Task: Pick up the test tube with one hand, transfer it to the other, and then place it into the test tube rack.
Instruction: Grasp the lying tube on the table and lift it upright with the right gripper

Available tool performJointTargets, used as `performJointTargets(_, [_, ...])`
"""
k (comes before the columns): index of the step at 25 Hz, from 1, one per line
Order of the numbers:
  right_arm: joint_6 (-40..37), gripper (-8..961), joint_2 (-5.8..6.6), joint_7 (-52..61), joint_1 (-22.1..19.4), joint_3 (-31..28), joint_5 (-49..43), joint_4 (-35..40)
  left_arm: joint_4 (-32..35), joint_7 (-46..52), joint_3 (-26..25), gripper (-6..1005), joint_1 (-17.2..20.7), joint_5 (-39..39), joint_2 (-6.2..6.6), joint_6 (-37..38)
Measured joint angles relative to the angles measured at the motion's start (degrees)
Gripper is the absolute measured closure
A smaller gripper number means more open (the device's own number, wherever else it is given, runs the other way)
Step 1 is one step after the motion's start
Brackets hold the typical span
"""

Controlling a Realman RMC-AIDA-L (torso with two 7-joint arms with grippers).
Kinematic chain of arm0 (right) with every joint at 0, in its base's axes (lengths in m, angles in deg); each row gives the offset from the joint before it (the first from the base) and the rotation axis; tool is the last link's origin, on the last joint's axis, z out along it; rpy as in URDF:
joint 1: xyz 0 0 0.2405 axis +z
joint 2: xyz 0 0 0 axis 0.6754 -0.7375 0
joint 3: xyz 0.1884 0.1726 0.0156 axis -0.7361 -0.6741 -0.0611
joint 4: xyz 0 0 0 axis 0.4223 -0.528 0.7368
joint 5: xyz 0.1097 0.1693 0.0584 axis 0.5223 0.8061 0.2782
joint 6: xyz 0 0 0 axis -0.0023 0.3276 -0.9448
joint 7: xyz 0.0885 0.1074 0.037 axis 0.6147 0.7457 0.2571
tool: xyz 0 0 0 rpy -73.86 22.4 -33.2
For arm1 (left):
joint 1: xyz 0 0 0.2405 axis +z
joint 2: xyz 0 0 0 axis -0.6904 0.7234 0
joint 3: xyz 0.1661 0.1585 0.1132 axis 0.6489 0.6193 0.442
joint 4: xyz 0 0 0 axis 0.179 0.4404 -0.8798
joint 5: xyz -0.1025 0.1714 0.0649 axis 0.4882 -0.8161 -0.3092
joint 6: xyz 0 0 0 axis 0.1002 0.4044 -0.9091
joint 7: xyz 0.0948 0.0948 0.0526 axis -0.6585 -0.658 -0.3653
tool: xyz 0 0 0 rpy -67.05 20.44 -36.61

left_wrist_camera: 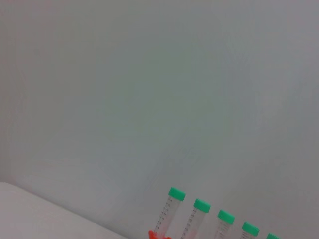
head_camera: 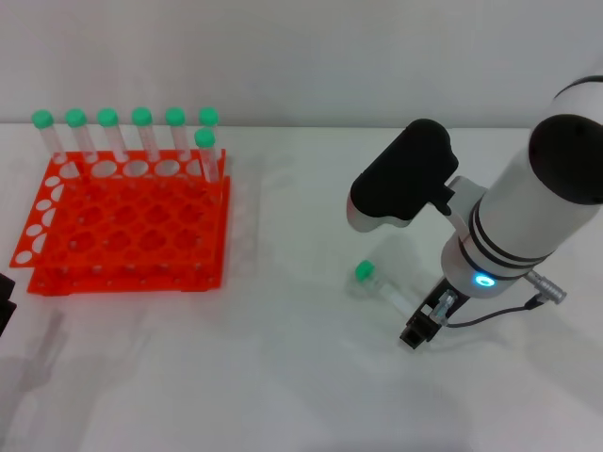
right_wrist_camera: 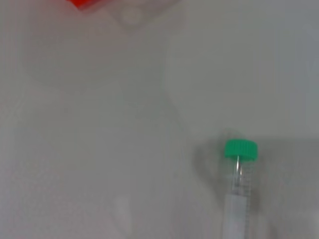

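Fingers (head_camera: 421,325) of right gripper — at test tube (head_camera: 377,281) — spread unclear.

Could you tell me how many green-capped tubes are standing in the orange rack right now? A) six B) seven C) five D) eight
B: seven capped tubes stand along the far side of the test tube rack, while the eighth test tube lies on the table by the right gripper.

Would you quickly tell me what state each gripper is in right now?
Right gripper: low over the table, at the lying test tube; open or shut cannot be told.
Left gripper: not in view.
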Motion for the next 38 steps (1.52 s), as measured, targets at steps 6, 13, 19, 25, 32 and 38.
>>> performJointTargets(6, [-0.7, 344, 0.00, -0.2, 0.3, 0.0, 0.1, -0.8, 0.0, 0.0, -0.1, 125, -0.3, 0.0, 0.00, 0.0])
performJointTargets(13, [-1.0, 448, 0.00, -1.3, 1.0, 0.1, 1.0, -2.0, 0.0, 0.0, -0.1, 127, -0.4, 0.1, 0.01, 0.1])
performJointTargets(19, [-2.2, 680, 0.01, -2.0, 2.7, 0.3, 2.8, -5.1, -0.1, 0.0, -0.1, 128, -0.5, 0.8, 0.08, 0.5])
performJointTargets(25, [-2.5, 701, 0.00, -3.2, 2.9, -0.2, 3.0, -5.4, -0.1, -0.1, -0.1, 129, -0.6, 0.8, 0.09, 0.6])
performJointTargets(32, [-2.3, 753, 0.24, -6.6, 1.6, -4.6, 3.0, -4.3, -0.1, -0.1, -0.1, 131, -0.6, 1.9, 0.09, 0.6])
performJointTargets(38, [-2.4, 762, 0.35, -12.0, -3.3, -11.3, 3.3, 1.9, -0.1, 0.1, -0.1, 132, -0.5, 2.1, 0.09, 0.3])
